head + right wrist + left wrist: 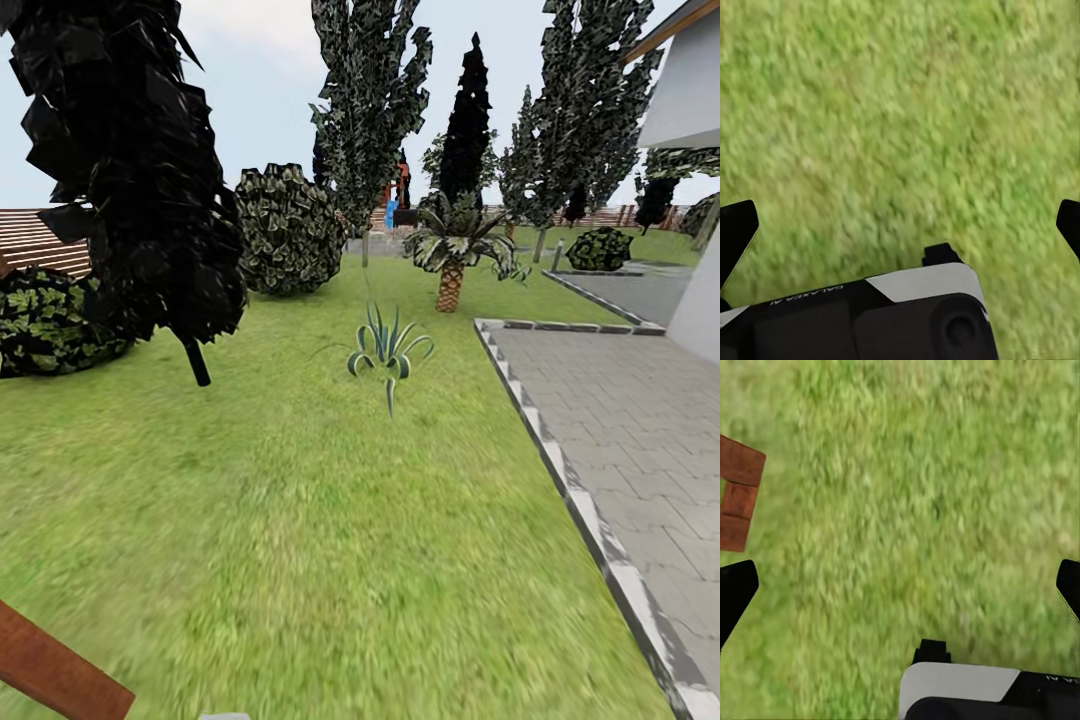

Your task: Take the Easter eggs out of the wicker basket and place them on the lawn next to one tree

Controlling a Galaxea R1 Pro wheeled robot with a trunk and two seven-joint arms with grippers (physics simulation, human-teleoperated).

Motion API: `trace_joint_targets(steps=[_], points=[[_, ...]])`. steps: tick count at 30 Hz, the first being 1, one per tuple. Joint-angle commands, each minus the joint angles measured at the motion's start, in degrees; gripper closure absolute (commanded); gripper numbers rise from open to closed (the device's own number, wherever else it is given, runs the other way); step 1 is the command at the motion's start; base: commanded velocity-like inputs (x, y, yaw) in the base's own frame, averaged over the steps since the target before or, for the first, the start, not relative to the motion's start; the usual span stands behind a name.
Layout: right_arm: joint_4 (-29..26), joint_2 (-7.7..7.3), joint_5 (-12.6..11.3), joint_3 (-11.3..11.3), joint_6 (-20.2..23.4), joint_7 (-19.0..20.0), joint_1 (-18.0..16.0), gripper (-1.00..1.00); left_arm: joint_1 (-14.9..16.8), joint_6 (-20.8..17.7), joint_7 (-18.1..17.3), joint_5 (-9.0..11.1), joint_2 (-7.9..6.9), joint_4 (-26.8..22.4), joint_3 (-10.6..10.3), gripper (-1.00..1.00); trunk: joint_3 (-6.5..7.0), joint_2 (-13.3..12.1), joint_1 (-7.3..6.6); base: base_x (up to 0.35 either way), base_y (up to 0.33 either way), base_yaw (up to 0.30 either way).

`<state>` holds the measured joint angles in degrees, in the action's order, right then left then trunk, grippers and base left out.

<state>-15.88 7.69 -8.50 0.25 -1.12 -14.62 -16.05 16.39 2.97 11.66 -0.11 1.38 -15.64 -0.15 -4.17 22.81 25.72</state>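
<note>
While the robot crosses the lawn (300, 520), neither basket nor eggs can be seen, so it is probably on its way. Both the left gripper (900, 585) and right gripper (900, 225) hang spread wide and empty over grass, likely kept ready. Beyond the spiky plant (388, 350) stands a brown-trunked palm (368, 110); the paving curb (560, 470) bounds the open grass beside it.
</note>
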Motion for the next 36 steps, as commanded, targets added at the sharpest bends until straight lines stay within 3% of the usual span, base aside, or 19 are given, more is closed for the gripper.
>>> trace_joint_targets(steps=[1, 36], points=[[0.0, 0.05, -0.4, 0.0, -0.1, -0.1, 0.0, -1.00, 0.1, 0.2, 0.2, 0.0, 0.02, 0.1, 0.0, -1.00, -0.12, 0.1, 0.07, 0.336, 0.000, 0.000], [0.1, 0.31, 0.0, 0.2, -2.5, -0.3, 0.0, -1.00, 0.1, 0.2, 0.3, -0.1, 0.10, 0.1, -0.1, -1.00, -0.12, 0.1, 0.07, 0.336, 0.000, 0.000]])
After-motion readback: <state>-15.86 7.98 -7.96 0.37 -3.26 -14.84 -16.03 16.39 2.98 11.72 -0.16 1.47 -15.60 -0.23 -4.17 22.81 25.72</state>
